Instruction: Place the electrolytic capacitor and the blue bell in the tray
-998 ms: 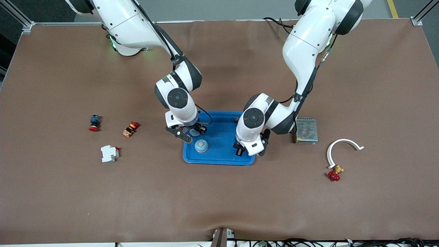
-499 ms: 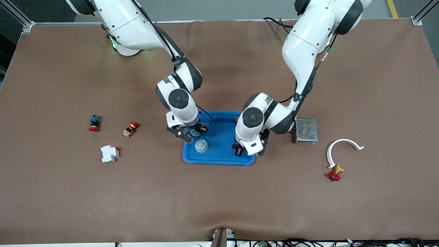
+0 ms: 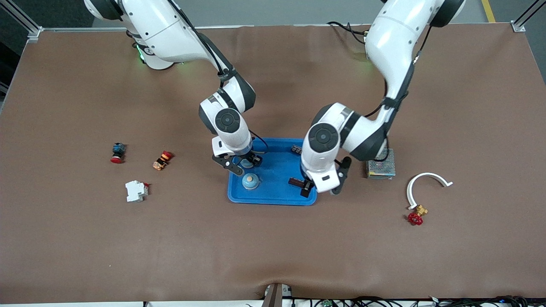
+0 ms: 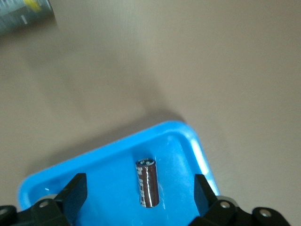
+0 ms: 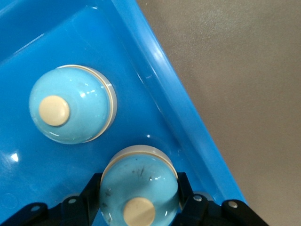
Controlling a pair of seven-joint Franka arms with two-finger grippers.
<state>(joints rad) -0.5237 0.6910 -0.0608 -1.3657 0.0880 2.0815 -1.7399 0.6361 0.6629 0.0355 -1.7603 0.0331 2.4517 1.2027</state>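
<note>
The blue tray (image 3: 275, 170) lies mid-table. A dark electrolytic capacitor (image 3: 295, 182) (image 4: 147, 184) lies on its side on the tray's floor (image 4: 103, 183), near the corner toward the left arm's end. My left gripper (image 3: 309, 186) (image 4: 140, 189) hangs over it, open wide, touching nothing. One blue bell (image 3: 250, 181) (image 5: 70, 110) with a cream button stands in the tray (image 5: 155, 84). My right gripper (image 3: 244, 163) (image 5: 138, 188) is shut on a second blue bell (image 5: 138, 183), low over the tray beside the first.
A grey mesh box (image 3: 381, 162), a white curved piece (image 3: 411, 201) and a red-handled valve (image 3: 416, 217) lie toward the left arm's end. A white breaker (image 3: 136, 191) and two red push buttons (image 3: 117, 152) (image 3: 163, 160) lie toward the right arm's end. A small dark part (image 3: 296, 149) sits at the tray's farther rim.
My left gripper opened, let go of the capacitor and rose, shifting toward the left arm's end; the capacitor now lies in the tray. The right gripper shifted slightly, still holding its bell.
</note>
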